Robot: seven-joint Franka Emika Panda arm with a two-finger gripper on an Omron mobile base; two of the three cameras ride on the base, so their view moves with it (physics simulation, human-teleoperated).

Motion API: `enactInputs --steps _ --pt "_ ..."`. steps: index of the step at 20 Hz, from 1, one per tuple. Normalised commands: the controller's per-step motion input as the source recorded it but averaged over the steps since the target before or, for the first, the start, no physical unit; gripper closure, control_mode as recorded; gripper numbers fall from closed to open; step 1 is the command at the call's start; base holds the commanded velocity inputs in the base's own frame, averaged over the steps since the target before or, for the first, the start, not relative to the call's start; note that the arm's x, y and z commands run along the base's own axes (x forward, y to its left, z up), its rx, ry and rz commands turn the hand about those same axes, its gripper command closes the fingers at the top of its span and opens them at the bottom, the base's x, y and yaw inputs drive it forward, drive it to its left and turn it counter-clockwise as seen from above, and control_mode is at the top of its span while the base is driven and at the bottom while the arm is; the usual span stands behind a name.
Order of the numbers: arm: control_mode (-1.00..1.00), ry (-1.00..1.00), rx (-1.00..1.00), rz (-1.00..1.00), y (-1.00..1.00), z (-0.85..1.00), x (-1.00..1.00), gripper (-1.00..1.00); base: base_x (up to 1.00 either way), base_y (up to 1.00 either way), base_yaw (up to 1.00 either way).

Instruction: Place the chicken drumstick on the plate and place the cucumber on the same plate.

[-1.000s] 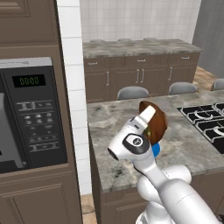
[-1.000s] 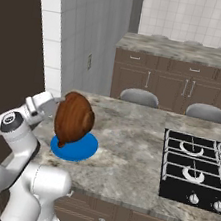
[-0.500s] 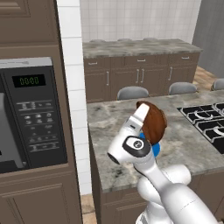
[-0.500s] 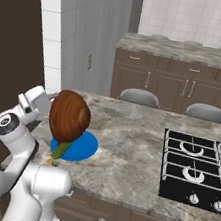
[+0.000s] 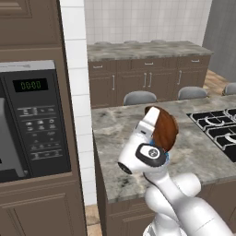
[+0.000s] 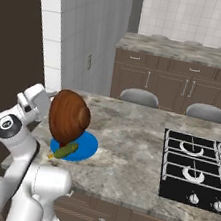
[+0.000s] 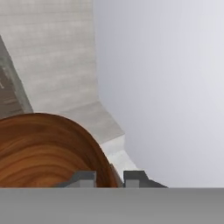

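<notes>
The fingers [image 7: 109, 177] are pinched shut on the rim of the wooden bowl [image 6: 69, 116], holding it tipped above the blue plate [image 6: 88, 145] on the counter [image 6: 136, 152], apparently to uncover the cucumber [image 6: 66, 150] lying at the plate's edge.

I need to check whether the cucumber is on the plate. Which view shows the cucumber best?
The right base view: the cucumber lies in plain sight on the blue plate's near edge, below the lifted bowl. In the left base view the arm and bowl stand in front of that spot.
</notes>
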Motion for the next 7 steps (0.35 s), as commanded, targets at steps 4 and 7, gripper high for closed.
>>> enactInputs --steps 4,7 --pt "-1.0 0.0 0.0 0.06 -0.38 0.0 0.0 1.0 0.0 0.0 0.0" --pt "-1.0 0.0 0.12 0.02 -0.4 0.01 0.0 1.0 0.0 0.0 0.0"
